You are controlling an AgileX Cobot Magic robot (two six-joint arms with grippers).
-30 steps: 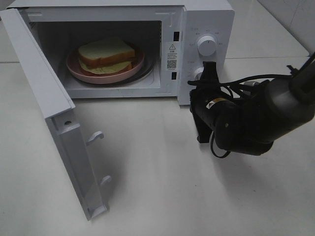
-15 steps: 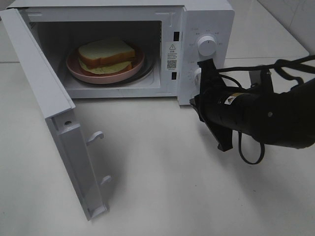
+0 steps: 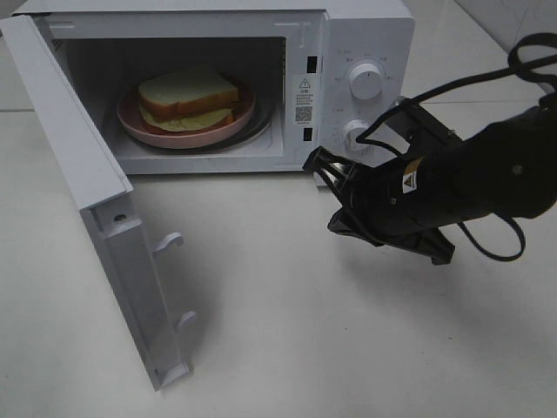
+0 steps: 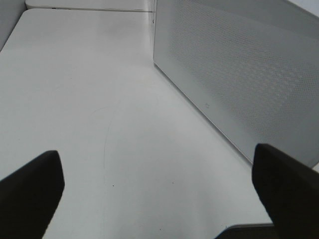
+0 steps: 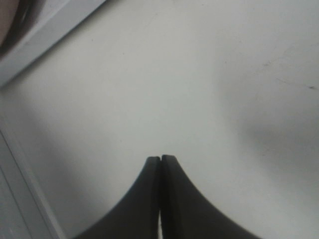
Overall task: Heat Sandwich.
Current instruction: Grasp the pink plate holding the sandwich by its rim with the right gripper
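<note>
The sandwich [image 3: 187,96] is lying flat inside the microwave [image 3: 365,35], long axis crosswise, door [image 3: 70,148] standing wide. Right tool [image 5: 160,159] is pressing closed, empty, over bare worktop [image 3: 287,331]; left tool [image 4: 154,152] is gaping, empty.

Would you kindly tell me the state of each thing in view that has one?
Microwave door: wide open.
Sandwich: lying on the pink plate inside the microwave.
Left claw: open, empty.
Right claw: shut, empty, above the table.

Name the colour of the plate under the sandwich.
Pink round plate; clearest in exterior high view.
</note>
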